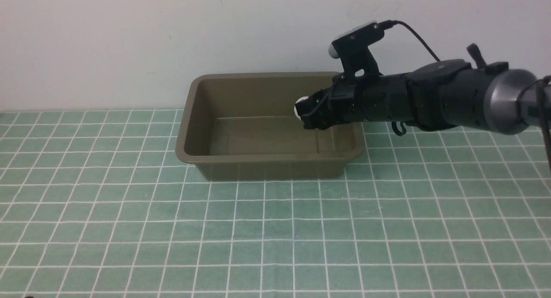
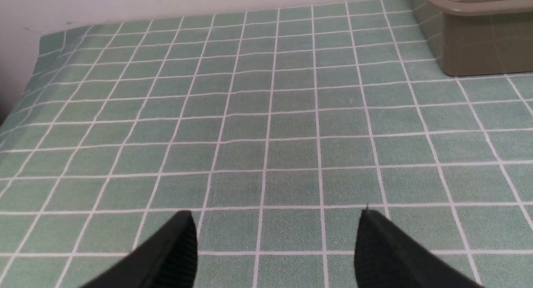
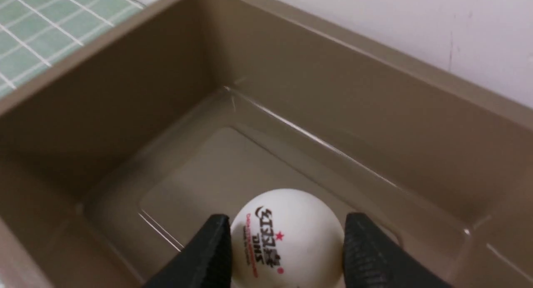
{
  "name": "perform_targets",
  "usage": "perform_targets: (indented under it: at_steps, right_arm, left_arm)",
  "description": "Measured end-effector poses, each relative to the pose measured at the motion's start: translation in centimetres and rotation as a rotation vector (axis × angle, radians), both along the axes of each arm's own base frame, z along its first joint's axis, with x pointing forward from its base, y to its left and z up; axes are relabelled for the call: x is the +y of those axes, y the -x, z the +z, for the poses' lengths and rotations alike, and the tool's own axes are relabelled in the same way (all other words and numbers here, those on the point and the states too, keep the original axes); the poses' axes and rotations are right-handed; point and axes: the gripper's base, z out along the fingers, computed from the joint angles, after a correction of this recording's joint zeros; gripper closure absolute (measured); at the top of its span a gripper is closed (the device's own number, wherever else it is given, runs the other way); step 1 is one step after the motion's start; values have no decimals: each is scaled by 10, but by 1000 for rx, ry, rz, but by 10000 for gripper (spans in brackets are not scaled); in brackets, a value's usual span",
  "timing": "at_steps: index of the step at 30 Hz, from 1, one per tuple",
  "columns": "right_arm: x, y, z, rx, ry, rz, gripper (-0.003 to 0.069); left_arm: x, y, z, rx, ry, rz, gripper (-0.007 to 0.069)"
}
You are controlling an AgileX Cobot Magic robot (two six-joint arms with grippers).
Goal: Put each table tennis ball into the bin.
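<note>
1. Desk covered with green cloth, white grid lines; pale wall behind. Bin set near the wall, upright.
2. Ball seen in the right wrist view, white, printed with dark and red marks. It is gripped between both fingers of the right pincer and held over the bin's interior, above the floor of it.
3. Left pincer: fingers spread well apart, nothing held between them; bare cloth seen beyond. No part in the work is judged to be needed from it.
4. Progress: carrying judged done, release not yet made. No ball is seen lying on the visible part of the bin's floor; part of it is hidden by the right arm and the ball. No loose ball is seen on the visible cloth.
5. Left to do: right pincer to be opened, ball dropped, arm withdrawn. If no other ball lies out of view, the task would then be finished.
</note>
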Motion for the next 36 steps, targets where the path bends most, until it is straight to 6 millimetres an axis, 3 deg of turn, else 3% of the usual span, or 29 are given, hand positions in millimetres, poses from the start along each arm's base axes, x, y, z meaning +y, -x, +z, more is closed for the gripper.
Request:
perform_targets:
  at_steps: [2,10,15,19,22,25,28,31,36]
  right_arm:
    - [-1,-1,-2,6,-1,-2,339]
    - [-3,-3,0,0,-19,-49,104]
    - [-13,-1,31,-119,31,-110,71]
    - [-35,12,93,-300,66,-240,71]
    - [-53,39,153,-432,14,-323,71]
    - [-62,64,192,-499,-70,-325,84]
    - [-65,88,220,-538,-167,-274,107]
    - [-64,99,230,-552,-213,-223,120]
    - [-46,132,248,-518,-384,86,164]
  left_arm:
    - [0,0,0,0,0,0,165]
    - [0,0,0,0,0,0,165]
    - [0,0,0,0,0,0,165]
    - [0,0,0,0,0,0,165]
    - [0,0,0,0,0,0,165]
    - [0,0,0,0,0,0,165]
    - [0,0,0,0,0,0,165]
    - [0,0,0,0,0,0,165]
    - [0,0,0,0,0,0,165]
